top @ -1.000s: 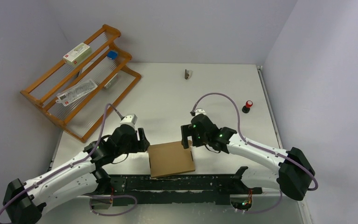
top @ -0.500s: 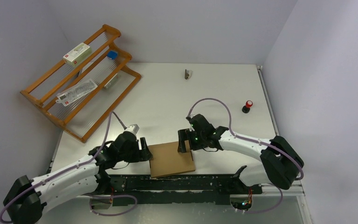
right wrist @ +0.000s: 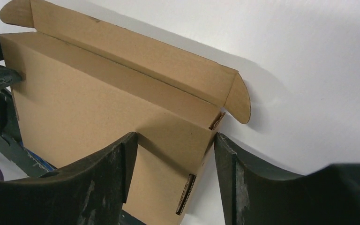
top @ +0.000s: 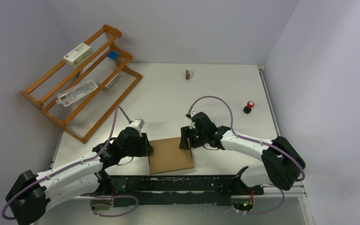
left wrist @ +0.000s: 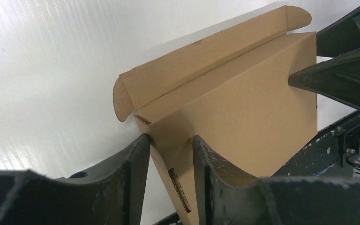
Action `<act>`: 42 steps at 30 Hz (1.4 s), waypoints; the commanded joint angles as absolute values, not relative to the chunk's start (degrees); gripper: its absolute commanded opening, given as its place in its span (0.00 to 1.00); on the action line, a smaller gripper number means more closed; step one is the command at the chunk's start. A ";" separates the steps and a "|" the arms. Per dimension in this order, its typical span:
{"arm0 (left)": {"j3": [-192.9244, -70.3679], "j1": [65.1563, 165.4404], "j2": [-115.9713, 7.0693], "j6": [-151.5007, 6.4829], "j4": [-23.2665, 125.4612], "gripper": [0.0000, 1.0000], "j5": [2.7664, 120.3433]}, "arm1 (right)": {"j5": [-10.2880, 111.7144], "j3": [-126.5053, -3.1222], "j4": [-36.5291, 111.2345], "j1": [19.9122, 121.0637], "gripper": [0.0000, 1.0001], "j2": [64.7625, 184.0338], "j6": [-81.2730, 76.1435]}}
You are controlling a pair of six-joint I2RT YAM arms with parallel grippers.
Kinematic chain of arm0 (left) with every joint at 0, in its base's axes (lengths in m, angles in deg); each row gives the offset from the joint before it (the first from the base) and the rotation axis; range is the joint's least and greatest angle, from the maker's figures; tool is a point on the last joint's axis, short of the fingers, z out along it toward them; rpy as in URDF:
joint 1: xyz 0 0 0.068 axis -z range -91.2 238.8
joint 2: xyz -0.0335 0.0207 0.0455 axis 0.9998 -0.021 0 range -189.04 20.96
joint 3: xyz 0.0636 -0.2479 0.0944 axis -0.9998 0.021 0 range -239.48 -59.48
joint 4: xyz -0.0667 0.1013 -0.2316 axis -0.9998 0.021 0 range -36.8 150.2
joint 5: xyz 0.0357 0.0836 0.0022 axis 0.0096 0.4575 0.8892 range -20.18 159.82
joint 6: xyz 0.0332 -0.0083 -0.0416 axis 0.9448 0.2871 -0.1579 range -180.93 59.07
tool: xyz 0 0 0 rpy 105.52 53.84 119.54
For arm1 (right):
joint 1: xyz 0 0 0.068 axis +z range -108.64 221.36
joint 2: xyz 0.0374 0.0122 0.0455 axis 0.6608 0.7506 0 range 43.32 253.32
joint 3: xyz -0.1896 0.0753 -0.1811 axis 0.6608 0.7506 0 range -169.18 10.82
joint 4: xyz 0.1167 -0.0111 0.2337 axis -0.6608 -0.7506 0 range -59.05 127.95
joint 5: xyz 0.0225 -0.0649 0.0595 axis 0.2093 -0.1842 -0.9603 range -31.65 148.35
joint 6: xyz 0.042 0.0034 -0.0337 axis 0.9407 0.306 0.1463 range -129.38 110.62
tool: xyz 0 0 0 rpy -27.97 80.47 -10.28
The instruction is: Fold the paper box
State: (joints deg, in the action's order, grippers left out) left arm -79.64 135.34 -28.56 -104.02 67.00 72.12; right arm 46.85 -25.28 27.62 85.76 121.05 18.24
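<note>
The paper box (top: 171, 156) is a shallow brown cardboard mailer lying flat near the table's front edge, its lid down. One long flap (left wrist: 206, 51) with rounded ear tabs lies open on the table along the far side. My left gripper (top: 147, 149) straddles the box's left far corner (left wrist: 143, 123). One fingertip (left wrist: 140, 143) is against the outside of the side wall and the other rests over the lid. My right gripper (top: 186, 142) straddles the right far corner (right wrist: 213, 124). One finger (right wrist: 126, 145) is over the lid and the other stands a little clear of the wall.
A wooden rack (top: 82, 84) at the back left holds a white carton with red print (top: 77, 53) and flat packets. A small metal object (top: 188, 74) lies at the back, and a red-capped knob (top: 249, 107) to the right. A black rail (top: 178, 185) runs along the near edge.
Both grippers have narrowed and come down over the box's far corners. The left arm moved right toward the box, and the box shifted slightly away from the rail.
</note>
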 commanded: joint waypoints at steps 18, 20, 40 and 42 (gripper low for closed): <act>-74.62 135.12 -23.08 -75.22 25.13 0.33 83.27 | 49.35 -24.61 51.59 85.12 0.50 111.05 5.34; -72.28 135.12 -23.51 -72.99 20.47 0.32 82.48 | 49.62 -24.55 53.08 85.15 0.48 110.87 3.49; -59.64 142.13 -16.01 -75.41 17.32 0.25 78.86 | 51.72 -11.94 56.50 92.87 0.48 100.84 -4.67; -58.26 143.18 -13.91 -75.57 18.15 0.25 79.23 | 53.92 -10.53 56.15 94.82 0.48 99.17 -4.90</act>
State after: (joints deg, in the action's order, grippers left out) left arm -59.79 139.15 -16.89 -73.14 18.53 87.16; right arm 59.09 -12.49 51.38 89.24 102.06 -5.15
